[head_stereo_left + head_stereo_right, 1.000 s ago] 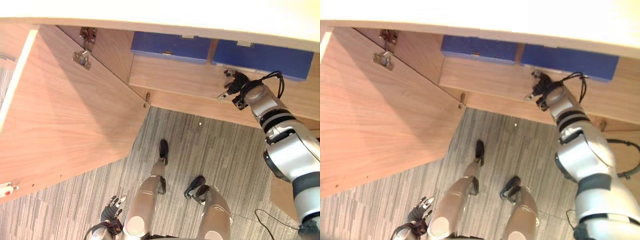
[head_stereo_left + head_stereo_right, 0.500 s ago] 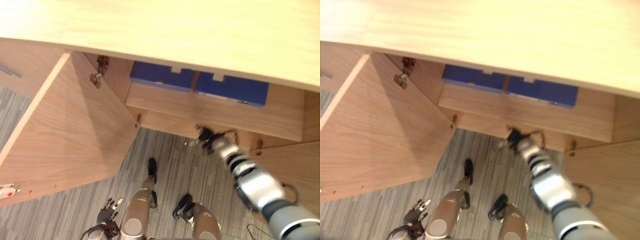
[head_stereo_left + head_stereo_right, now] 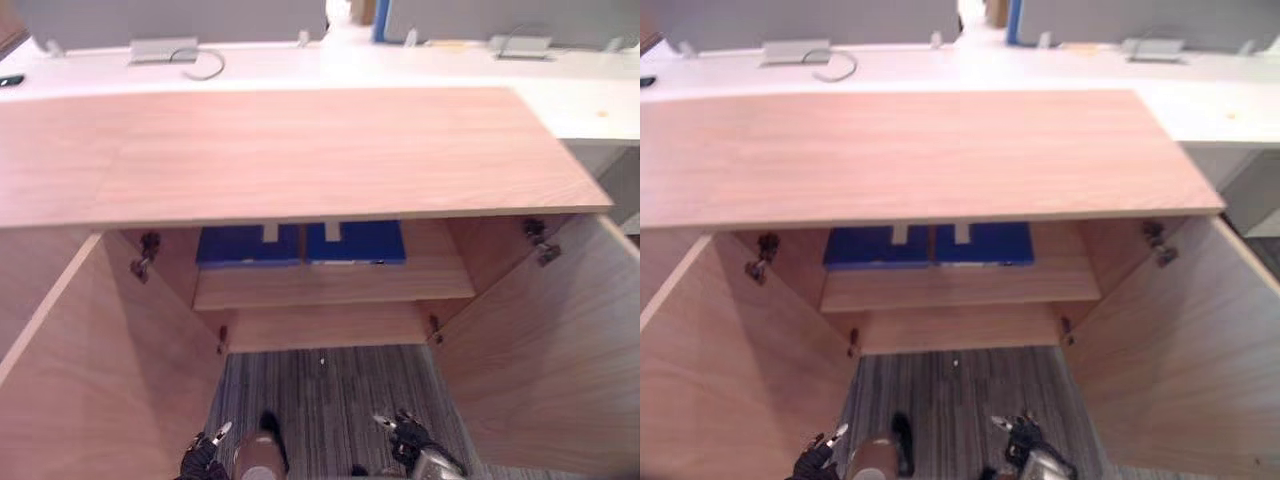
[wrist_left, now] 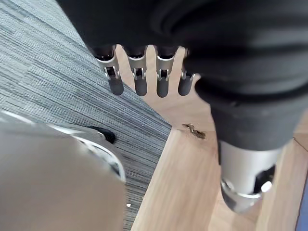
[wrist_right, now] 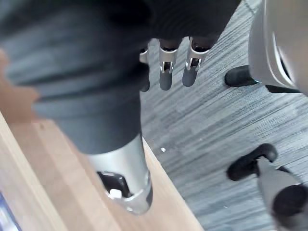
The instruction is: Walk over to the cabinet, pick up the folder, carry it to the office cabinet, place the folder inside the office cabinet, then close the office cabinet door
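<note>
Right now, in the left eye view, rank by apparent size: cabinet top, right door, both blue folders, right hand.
1. cabinet top
2. right door
3. left blue folder and right blue folder, about alike
4. right hand

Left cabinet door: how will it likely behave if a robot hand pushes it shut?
The left door looks like a rigid wooden panel, so it should not flex. It hangs on a metal hinge, so a push near its free edge would probably swing it rather than slide it. Standing wide open, it likely needs a long sweep.
</note>
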You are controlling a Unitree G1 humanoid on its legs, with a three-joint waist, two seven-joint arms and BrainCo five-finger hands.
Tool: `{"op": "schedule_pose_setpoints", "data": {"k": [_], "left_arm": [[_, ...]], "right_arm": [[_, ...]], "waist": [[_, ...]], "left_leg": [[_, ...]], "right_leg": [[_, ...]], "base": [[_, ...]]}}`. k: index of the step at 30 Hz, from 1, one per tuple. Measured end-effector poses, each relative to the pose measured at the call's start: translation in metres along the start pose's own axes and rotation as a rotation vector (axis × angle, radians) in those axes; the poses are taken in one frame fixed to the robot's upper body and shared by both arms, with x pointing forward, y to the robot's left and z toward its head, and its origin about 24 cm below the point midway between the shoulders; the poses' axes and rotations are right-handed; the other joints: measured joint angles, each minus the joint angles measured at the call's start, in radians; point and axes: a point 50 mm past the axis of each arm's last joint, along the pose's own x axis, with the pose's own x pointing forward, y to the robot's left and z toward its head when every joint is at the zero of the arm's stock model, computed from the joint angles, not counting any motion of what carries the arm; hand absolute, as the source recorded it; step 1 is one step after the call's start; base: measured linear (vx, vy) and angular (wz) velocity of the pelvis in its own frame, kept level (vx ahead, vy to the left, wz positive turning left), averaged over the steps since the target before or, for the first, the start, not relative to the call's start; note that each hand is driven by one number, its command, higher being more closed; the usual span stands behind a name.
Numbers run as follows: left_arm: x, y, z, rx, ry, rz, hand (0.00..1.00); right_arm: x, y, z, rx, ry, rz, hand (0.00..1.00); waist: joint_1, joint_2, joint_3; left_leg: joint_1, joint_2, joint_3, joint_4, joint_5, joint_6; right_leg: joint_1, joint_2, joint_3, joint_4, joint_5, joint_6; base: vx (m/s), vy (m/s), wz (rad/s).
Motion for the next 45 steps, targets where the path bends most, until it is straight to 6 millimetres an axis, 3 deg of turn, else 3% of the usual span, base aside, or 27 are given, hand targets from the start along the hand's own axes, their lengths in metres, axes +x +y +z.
{"op": "schedule_pose_setpoints", "data": {"k": [2, 4, 10, 12, 13, 14, 15, 17, 18, 19, 23, 25, 26, 27, 28, 29, 30, 33, 35, 38, 40, 45], "left_arm": [[0.001, -0.012, -0.004, 0.076, 0.025, -0.041, 0.00], [0.003, -0.011, -0.006, 0.134, 0.045, -0.050, 0.00], [0.005, -0.017, -0.006, 0.292, 0.066, -0.098, 0.00], [0.006, -0.023, -0.002, 0.357, 0.051, -0.134, 0.00], [0.006, -0.024, -0.001, 0.355, 0.047, -0.135, 0.00], [0.007, -0.027, 0.000, 0.366, 0.040, -0.146, 0.00], [0.006, -0.030, -0.001, 0.395, 0.040, -0.161, 0.00], [0.006, -0.037, 0.000, 0.477, 0.028, -0.196, 0.00], [0.006, -0.037, 0.000, 0.495, 0.028, -0.199, 0.00], [0.006, -0.037, 0.000, 0.498, 0.028, -0.199, 0.00], [0.007, -0.032, -0.001, 0.492, 0.038, -0.181, 0.00], [0.007, -0.026, 0.000, 0.488, 0.044, -0.162, 0.00], [0.008, -0.022, 0.001, 0.494, 0.042, -0.150, 0.00], [0.008, -0.022, 0.001, 0.494, 0.042, -0.149, 0.00], [0.008, -0.019, 0.002, 0.478, 0.043, -0.134, 0.00], [0.008, -0.017, 0.000, 0.472, 0.049, -0.125, 0.00], [0.008, -0.009, 0.000, 0.445, 0.056, -0.097, 0.00], [0.007, 0.009, -0.001, 0.364, 0.066, -0.025, 0.00], [0.005, 0.016, -0.005, 0.295, 0.081, 0.008, 0.00], [0.004, 0.018, -0.007, 0.245, 0.086, 0.027, 0.00], [0.005, 0.012, -0.004, 0.238, 0.069, 0.013, 0.00], [0.006, 0.001, 0.005, 0.280, 0.022, -0.031, 0.00]], "right_arm": [[-0.003, -0.023, -0.009, 0.106, 0.025, -0.092, 0.00], [-0.006, -0.036, -0.017, 0.160, 0.046, -0.139, 0.00], [-0.006, -0.037, -0.019, 0.089, 0.063, -0.142, 0.00], [-0.003, -0.028, -0.009, -0.072, 0.046, -0.109, 0.00], [-0.001, -0.022, -0.002, -0.112, 0.029, -0.092, 0.00], [0.002, -0.008, 0.010, -0.189, -0.010, -0.051, 0.00], [0.004, 0.001, 0.020, -0.222, -0.041, -0.030, 0.00], [0.004, 0.001, 0.020, -0.269, -0.047, -0.032, 0.00], [0.003, -0.001, 0.017, -0.270, -0.040, -0.041, 0.00], [0.002, -0.008, 0.014, -0.262, -0.034, -0.067, 0.00], [0.001, -0.024, 0.029, -0.272, -0.087, -0.143, 0.00], [-0.001, -0.019, 0.055, -0.265, -0.204, -0.155, 0.00], [-0.004, -0.015, 0.072, -0.250, -0.283, -0.162, 0.00], [-0.005, -0.016, 0.078, -0.241, -0.310, -0.168, 0.00], [-0.009, -0.022, 0.094, -0.198, -0.376, -0.199, 0.00], [-0.011, -0.026, 0.102, -0.175, -0.407, -0.214, 0.00], [-0.015, -0.031, 0.113, -0.128, -0.447, -0.231, 0.00], [-0.018, -0.034, 0.123, -0.088, -0.485, -0.256, 0.00], [-0.021, -0.032, 0.138, -0.074, -0.537, -0.246, 0.00], [-0.028, -0.028, 0.168, -0.087, -0.625, -0.236, 0.00], [-0.039, -0.024, 0.201, -0.122, -0.732, -0.223, 0.00], [-0.064, -0.011, 0.263, -0.165, -0.923, -0.188, 0.00]], "waist": [[-0.033, 0.002, -0.016], [-0.055, -0.001, -0.024], [-0.075, -0.004, -0.023], [-0.086, -0.004, -0.015], [-0.081, -0.001, -0.012], [-0.070, 0.015, -0.002], [-0.069, 0.020, 0.006], [-0.081, 0.026, 0.013], [-0.080, 0.023, 0.011], [-0.089, 0.020, 0.012], [-0.104, 0.020, 0.026], [-0.107, 0.024, 0.025], [-0.109, 0.015, 0.028], [-0.113, 0.008, 0.030], [-0.121, 0.000, 0.033], [-0.118, 0.002, 0.031], [-0.118, 0.008, 0.025], [-0.116, -0.011, 0.004], [-0.116, -0.010, -0.001], [-0.115, -0.005, -0.006], [-0.115, 0.002, -0.010], [-0.110, 0.024, -0.023]], "left_leg": [[0.068, -0.047, 0.030, -0.109, 0.036, 0.006], [0.104, -0.061, 0.034, -0.140, 0.037, 0.007], [0.165, -0.071, 0.127, -0.196, 0.035, 0.005], [0.176, -0.077, 0.144, -0.193, -0.002, -0.016], [0.178, -0.080, 0.132, -0.193, -0.025, -0.020], [0.179, -0.067, 0.134, -0.195, -0.048, -0.008], [0.186, -0.054, 0.166, -0.193, -0.032, 0.014], [0.219, -0.047, 0.264, -0.179, -0.031, 0.016], [0.229, -0.044, 0.291, -0.169, -0.035, 0.011], [0.240, -0.039, 0.312, -0.161, -0.039, 0.006], [0.239, -0.028, 0.301, -0.157, -0.051, -0.010], [0.240, -0.005, 0.305, -0.183, -0.050, -0.012], [0.245, -0.006, 0.324, -0.188, -0.041, -0.018], [0.252, -0.010, 0.331, -0.189, -0.040, -0.019], [0.277, -0.017, 0.350, -0.192, -0.037, -0.030], [0.282, -0.008, 0.356, -0.192, -0.035, -0.038], [0.286, 0.014, 0.368, -0.190, -0.036, -0.046], [0.289, 0.044, 0.403, -0.181, -0.027, -0.070], [0.291, 0.052, 0.412, -0.174, -0.027, -0.070], [0.294, 0.064, 0.409, -0.175, -0.027, -0.070], [0.290, 0.062, 0.396, -0.178, -0.028, -0.071], [0.277, 0.046, 0.343, -0.192, -0.030, -0.073]], "right_leg": [[0.015, -0.016, 0.042, -0.049, 0.031, 0.009], [0.037, -0.021, 0.080, -0.094, 0.059, 0.003], [0.031, -0.021, 0.199, -0.156, 0.122, 0.005], [0.001, -0.021, 0.226, -0.153, 0.151, 0.024], [-0.019, -0.014, 0.217, -0.148, 0.172, 0.013], [-0.044, -0.002, 0.104, -0.151, 0.190, -0.085], [-0.051, -0.036, -0.053, -0.106, 0.158, -0.119], [-0.073, -0.155, -0.337, 0.019, 0.146, -0.117], [-0.071, -0.177, -0.375, 0.035, 0.152, -0.115], [-0.073, -0.179, -0.370, 0.035, 0.168, -0.087], [-0.090, -0.148, -0.354, 0.049, 0.178, -0.082], [-0.133, -0.116, -0.355, 0.052, 0.209, -0.121], [-0.139, -0.126, -0.366, 0.078, 0.170, -0.136], [-0.140, -0.134, -0.367, 0.092, 0.157, -0.123], [-0.131, -0.125, -0.353, 0.074, 0.155, -0.070], [-0.113, -0.101, -0.349, 0.029, 0.171, -0.048], [-0.077, -0.049, -0.343, -0.071, 0.203, -0.041], [-0.035, 0.017, -0.310, -0.200, 0.263, -0.052], [-0.037, 0.034, -0.291, -0.209, 0.269, -0.059], [-0.037, 0.049, -0.283, -0.215, 0.266, -0.062], [-0.037, 0.049, -0.286, -0.221, 0.266, -0.062], [-0.029, 0.029, -0.320, -0.221, 0.266, -0.061]], "base": [[0.11, 0.171, -0.50], [0.06, 0.100, -0.53], [-0.01, 0.052, -0.66], [-0.09, 0.009, -0.84], [-0.11, -0.021, -1.64], [-0.12, -0.094, -1.86], [-0.11, -0.076, -1.93], [-0.02, 0.002, -1.39], [0.02, 0.025, -1.11], [0.01, -0.003, -0.65], [0.00, -0.058, -0.44], [-0.06, -0.047, -0.67], [-0.05, -0.032, -0.56], [-0.02, -0.021, -0.43], [0.00, -0.023, -0.33], [-0.01, -0.061, -0.47], [-0.01, -0.070, -0.35], [0.02, -0.087, -0.39], [0.06, -0.107, -0.40], [0.06, -0.094, -0.16], [0.01, -0.034, 0.03], [-0.03, 0.028, 0.24]]}}
